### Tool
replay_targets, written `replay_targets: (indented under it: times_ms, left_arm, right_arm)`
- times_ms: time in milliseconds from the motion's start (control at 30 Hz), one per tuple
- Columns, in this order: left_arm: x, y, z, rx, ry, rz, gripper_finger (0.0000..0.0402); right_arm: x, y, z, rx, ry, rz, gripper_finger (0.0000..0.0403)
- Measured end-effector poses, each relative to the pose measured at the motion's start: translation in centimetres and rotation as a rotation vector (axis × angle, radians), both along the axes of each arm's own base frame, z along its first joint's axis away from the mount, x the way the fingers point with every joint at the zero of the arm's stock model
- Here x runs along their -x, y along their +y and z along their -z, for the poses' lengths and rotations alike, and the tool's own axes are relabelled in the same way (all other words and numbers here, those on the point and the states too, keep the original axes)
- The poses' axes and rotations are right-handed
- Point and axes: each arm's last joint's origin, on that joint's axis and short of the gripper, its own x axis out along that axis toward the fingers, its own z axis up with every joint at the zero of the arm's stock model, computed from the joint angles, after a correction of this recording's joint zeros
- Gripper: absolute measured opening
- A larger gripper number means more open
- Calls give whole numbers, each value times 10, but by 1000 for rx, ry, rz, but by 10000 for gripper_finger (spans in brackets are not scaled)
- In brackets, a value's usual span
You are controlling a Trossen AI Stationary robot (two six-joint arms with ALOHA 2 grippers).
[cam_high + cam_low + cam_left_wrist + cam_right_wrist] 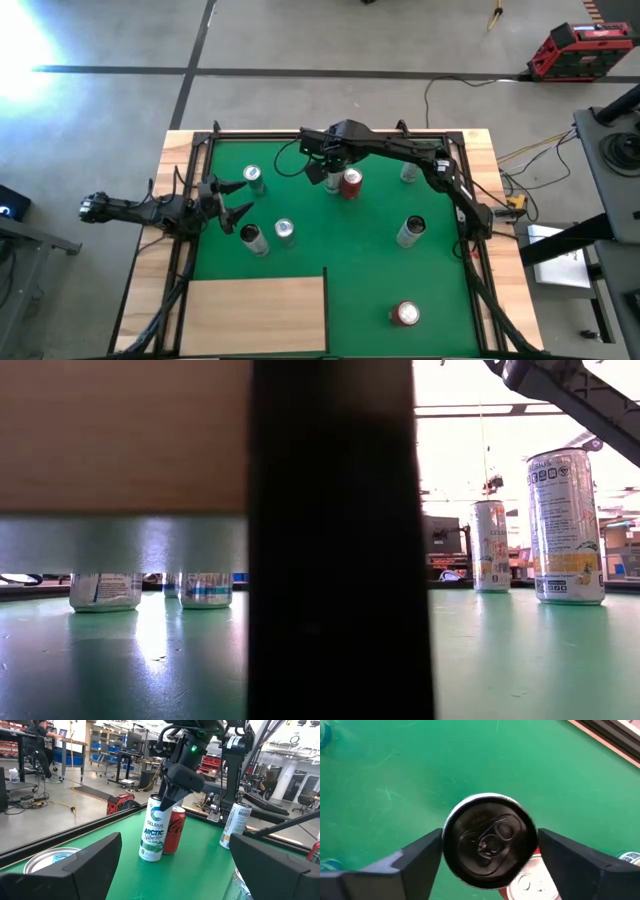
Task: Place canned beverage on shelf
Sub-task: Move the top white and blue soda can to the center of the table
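Item: right gripper (490,852), poised directly over a white Celsius can (490,840), fingers spread to either side of its top, not yet clamped.
Adjacent: red cola can (174,829), touching or just beside the Celsius can. Hazard: a closing finger may catch it and tip either can.
Left gripper (232,198): waiting at the mat's left edge, fingers open.
Destination: shelf (255,312), pale wood panel at the near-left corner, well apart from the gripped-for can; a long carry past other standing cans (284,230).
View notes: the left wrist view alone reads the label and shows both cans standing upright; the right wrist view alone shows finger clearance around the lid.
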Motion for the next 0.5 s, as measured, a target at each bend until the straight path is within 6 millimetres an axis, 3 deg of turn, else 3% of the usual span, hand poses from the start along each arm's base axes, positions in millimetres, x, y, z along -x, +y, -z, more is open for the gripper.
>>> replay_targets:
  times_ms: [167,500]
  left_arm:
    - [0,0,0,0,0,0,355]
    - [0,0,0,0,0,0,355]
  right_arm:
    - [-1,0,3,2,-2,11,248]
    - [-5,5,3,10,-24,-24,248]
